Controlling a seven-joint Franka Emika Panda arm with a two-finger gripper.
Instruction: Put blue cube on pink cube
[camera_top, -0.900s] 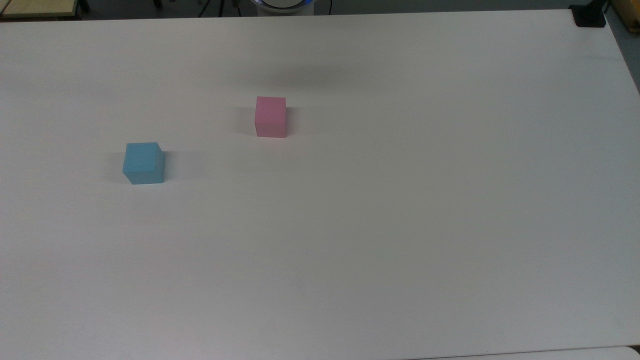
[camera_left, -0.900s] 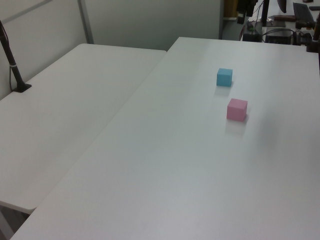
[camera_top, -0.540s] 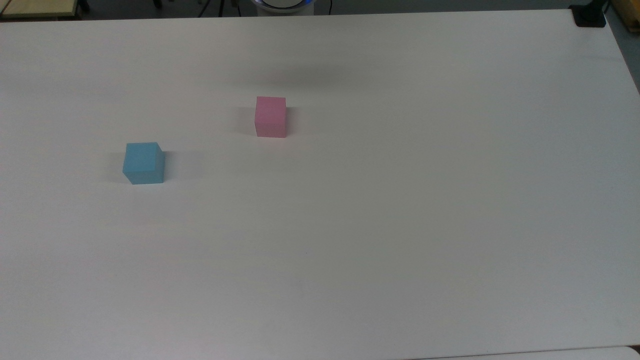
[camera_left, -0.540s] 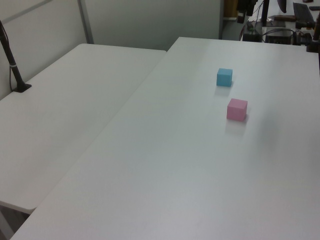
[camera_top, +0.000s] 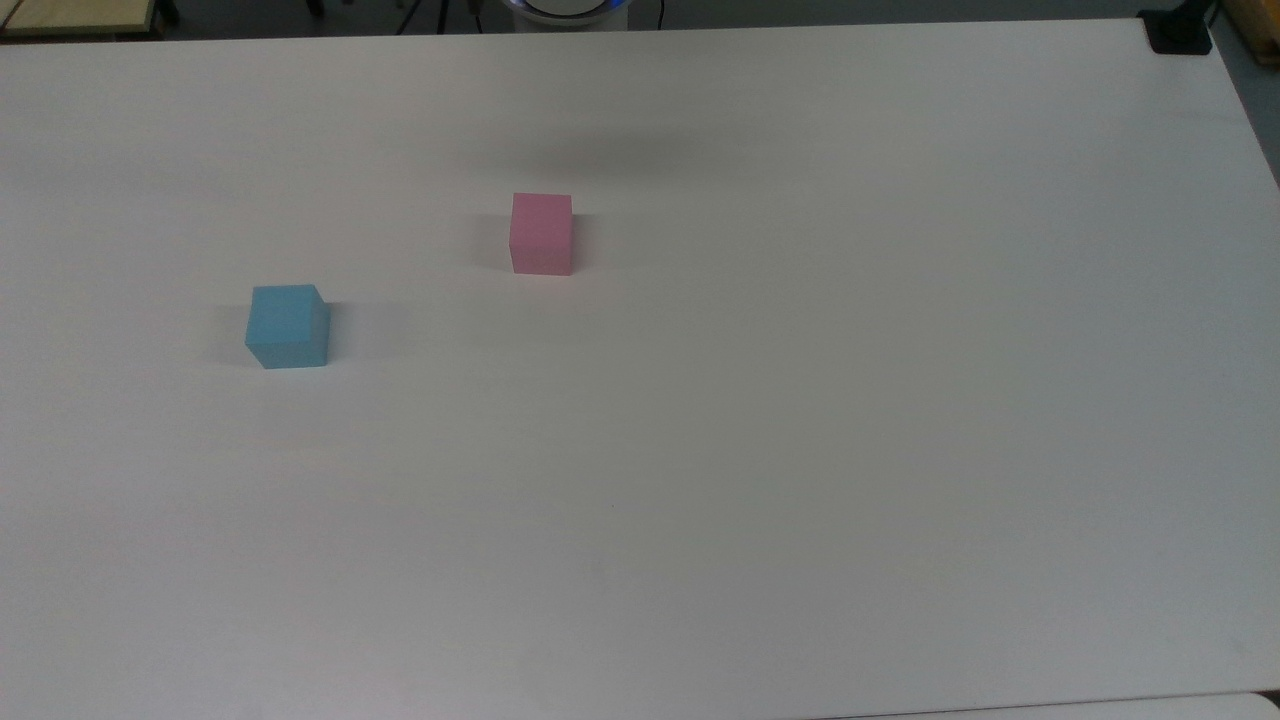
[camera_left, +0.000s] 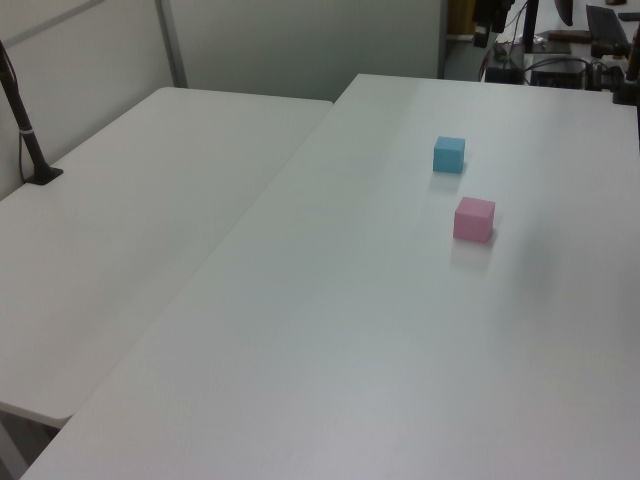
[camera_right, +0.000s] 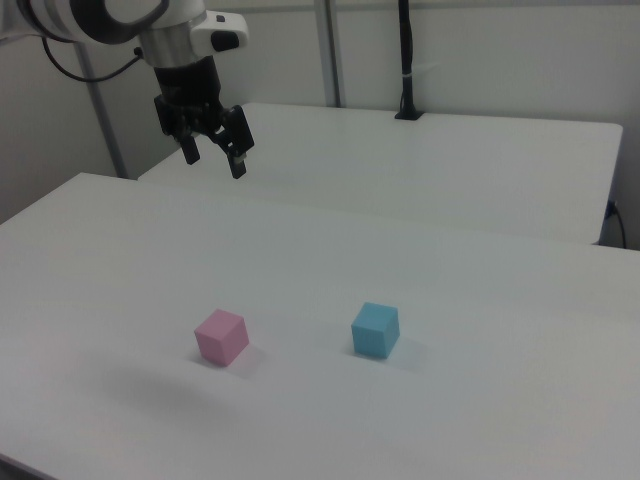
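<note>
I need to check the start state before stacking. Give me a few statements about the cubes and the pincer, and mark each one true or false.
1. The blue cube sits on the table, apart from the pink cube. True.
2. The blue cube is already stacked on the pink cube. False: both rest on the table with a clear gap between them.
3. The pincer is open and holds nothing. True.
4. The pincer is touching the pink cube. False: it hangs in the air well above the table, away from both cubes.
5. In the right view, the pink cube lies to the left of the blue cube. True.
</note>
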